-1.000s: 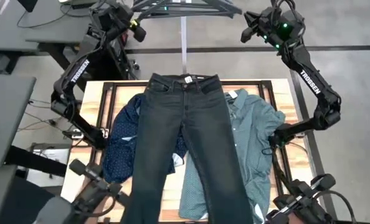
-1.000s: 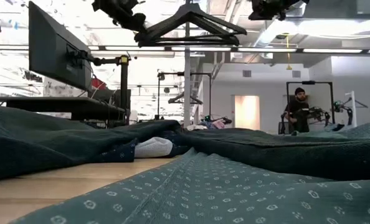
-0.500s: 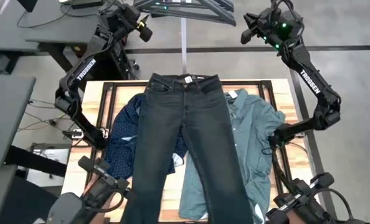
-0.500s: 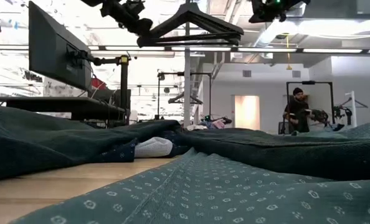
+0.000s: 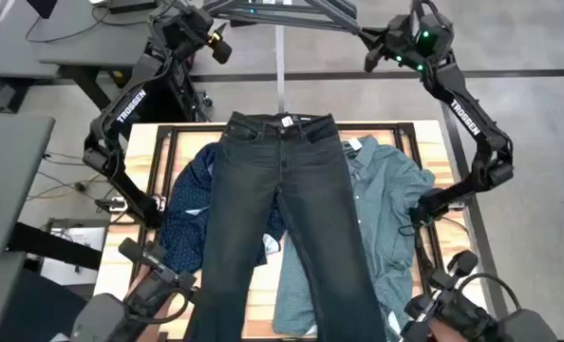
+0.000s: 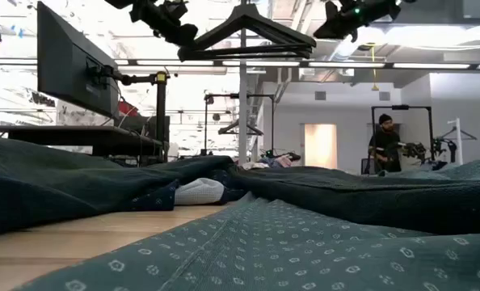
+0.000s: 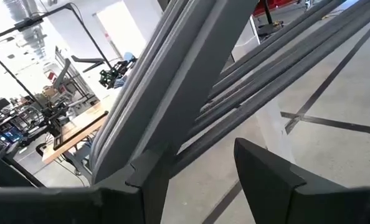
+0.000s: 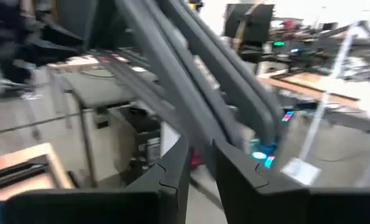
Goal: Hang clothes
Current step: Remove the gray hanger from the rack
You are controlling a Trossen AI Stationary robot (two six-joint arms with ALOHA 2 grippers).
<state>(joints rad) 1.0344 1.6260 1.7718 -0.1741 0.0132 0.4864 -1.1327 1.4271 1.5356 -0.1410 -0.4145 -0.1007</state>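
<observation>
Dark charcoal jeans [image 5: 282, 218] lie flat down the table's middle, overlapping a navy dotted shirt [image 5: 187, 214] on their left and a teal-green shirt [image 5: 386, 209] on their right. Beyond the far edge, black hangers [image 6: 248, 36] hang high on a rack. My left gripper [image 5: 217, 45] is open at their left end. My right gripper [image 5: 369, 55] is at their right end, its fingers a narrow gap apart [image 8: 202, 155]. My left gripper has one finger [image 7: 151, 180] against the left end of a hanger's sloping arm [image 7: 132, 163]; the other finger [image 7: 266, 180] stands apart from it. The hangers stay hung on the rack. My right gripper points at a hanger's right arm [image 8: 191, 81]; whether it touches cannot be told.
The rack's pole [image 5: 280, 66] rises behind the table's far edge. A monitor [image 6: 70, 65] and desks stand to the left. A person [image 6: 383, 145] stands far back in the room. Bare wood shows along the table's left and right edges.
My left gripper has moved a little closer to the hangers' left end, and the hangers have shifted slightly. My right gripper has swung toward the table's left, in to the hangers' right end. The clothes have stayed still.
</observation>
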